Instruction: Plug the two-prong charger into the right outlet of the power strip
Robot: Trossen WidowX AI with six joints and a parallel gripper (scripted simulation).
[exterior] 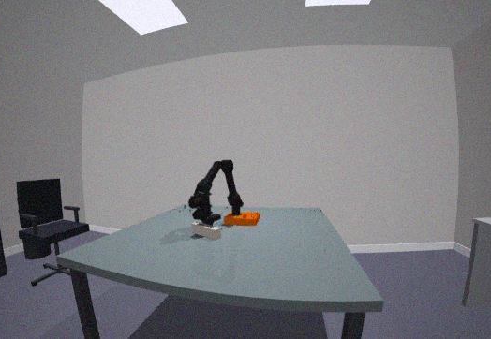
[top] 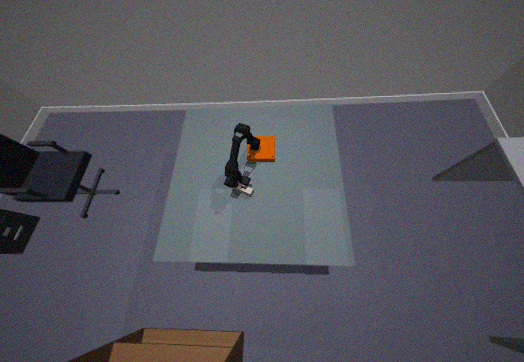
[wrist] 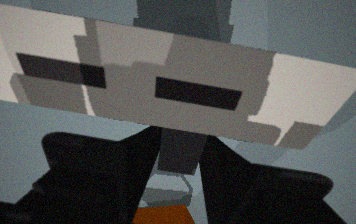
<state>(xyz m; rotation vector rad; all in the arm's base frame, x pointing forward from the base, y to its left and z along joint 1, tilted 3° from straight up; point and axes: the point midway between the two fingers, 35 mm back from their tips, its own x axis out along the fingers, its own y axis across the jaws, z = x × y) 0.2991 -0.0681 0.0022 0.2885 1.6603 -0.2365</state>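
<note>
The pale power strip [top: 246, 190] [exterior: 206, 230] [wrist: 304, 95] lies on the table, slanting across the wrist view. Its face shows two dark rectangular openings: one at left [wrist: 60, 70] and one nearer the middle [wrist: 198, 93]. My gripper [top: 239, 185] [exterior: 209, 221] [wrist: 181, 127] is shut on the dark grey charger [wrist: 181, 154], which shows between the black fingers in the wrist view. The charger sits just below the strip's lower edge there, under the opening nearer the middle. Its prongs are hidden, and I cannot tell whether it touches the strip.
An orange block [top: 265, 149] [exterior: 248, 219] [wrist: 164, 215] stands under the arm's base on the pale green table [top: 273, 225] [exterior: 275, 267]. A grey outlined shape [wrist: 169, 194] shows between the fingers and the orange block. Shadows fall across the strip.
</note>
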